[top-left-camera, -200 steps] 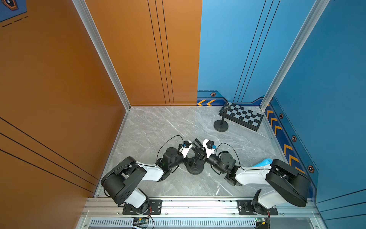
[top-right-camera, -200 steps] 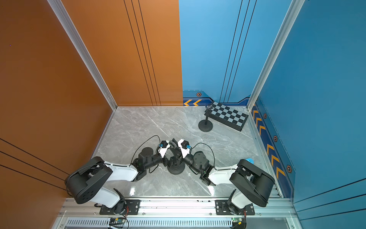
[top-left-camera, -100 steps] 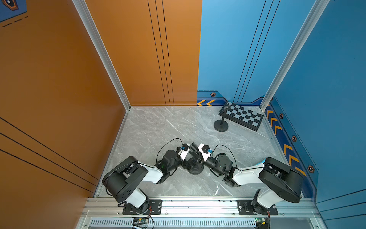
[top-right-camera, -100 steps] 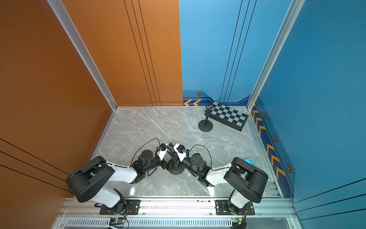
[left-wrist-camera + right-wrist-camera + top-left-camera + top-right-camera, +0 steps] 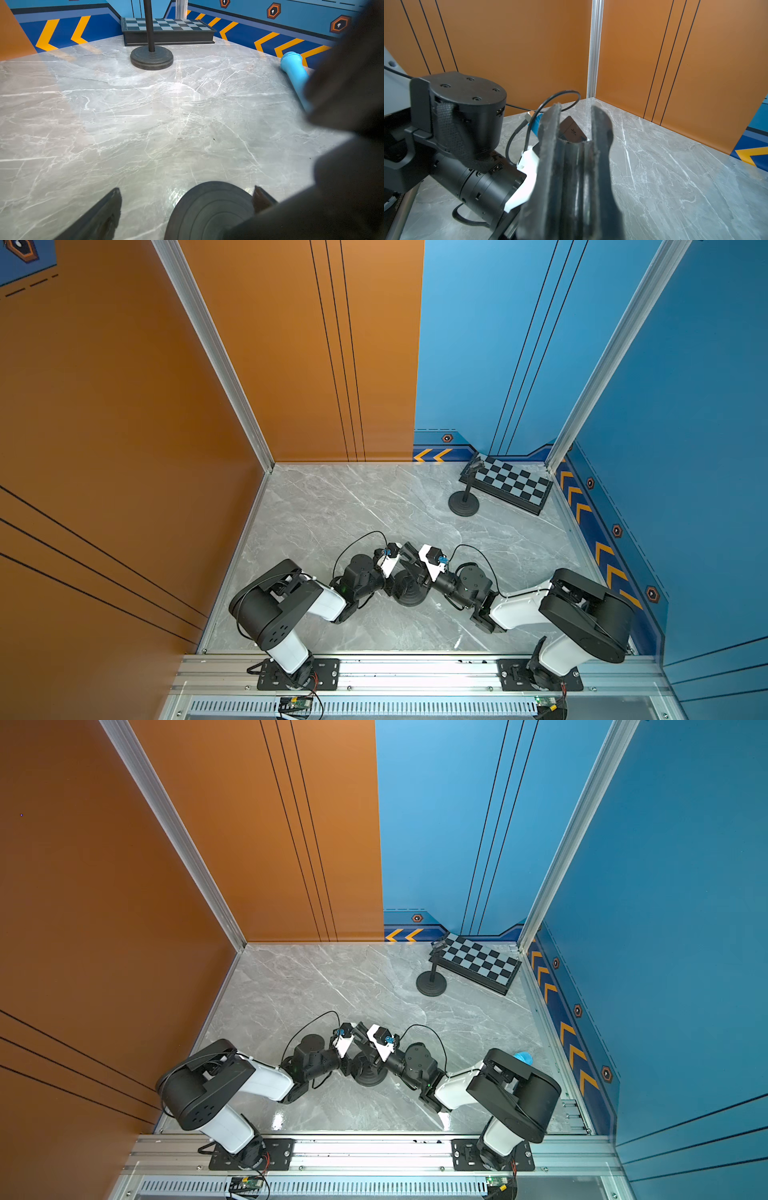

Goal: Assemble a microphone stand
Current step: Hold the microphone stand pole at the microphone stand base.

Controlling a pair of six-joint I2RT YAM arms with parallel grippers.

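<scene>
Overhead, in both top views, the two arms meet over a round black base (image 5: pixel 409 593) near the front of the marble table (image 5: pixel 332 510), a second stand (image 5: pixel 464 502) rises upright far back beside a checkered board (image 5: pixel 511 485), and the tools are too crowded to read. Closer in, the left wrist view shows the left gripper (image 5: pixel 187 190) with fingers wide apart, the base between them, and a blue microphone (image 5: pixel 295 72) lying by the wall. Lastly, the right wrist view alone shows the right gripper (image 5: pixel 576 108) clamped on a dark pole (image 5: pixel 574 166).
</scene>
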